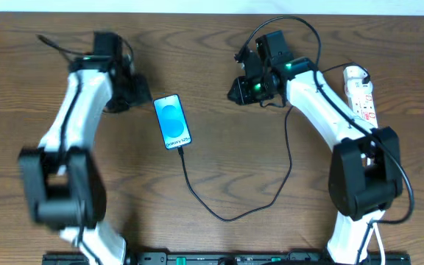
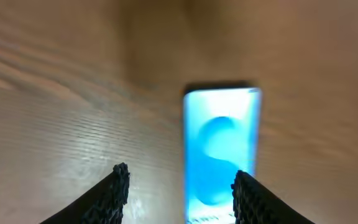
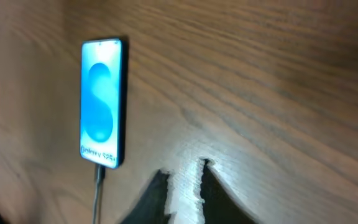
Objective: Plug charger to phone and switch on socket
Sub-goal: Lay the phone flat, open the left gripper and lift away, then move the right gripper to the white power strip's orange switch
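Note:
The phone (image 1: pixel 173 121) lies flat on the wooden table with its blue screen lit, and also shows in the left wrist view (image 2: pixel 219 143) and the right wrist view (image 3: pixel 101 102). The thin black charger (image 1: pixel 219 213) cable meets the phone's bottom edge, seen closer in the right wrist view (image 3: pixel 98 193), and loops back toward the right arm. My left gripper (image 1: pixel 127 92) (image 2: pixel 180 177) stands open just left of the phone, with nothing between its fingers. My right gripper (image 1: pixel 238 90) (image 3: pixel 184 167) hangs to the phone's right, its jaws nearly together and empty. The white socket (image 1: pixel 361 92) lies at the far right.
A white cord (image 1: pixel 377 235) runs down beside the right arm's base. Bare wooden table (image 1: pixel 219 147) lies between phone and right gripper. A dark rail (image 1: pixel 227 258) lines the front edge.

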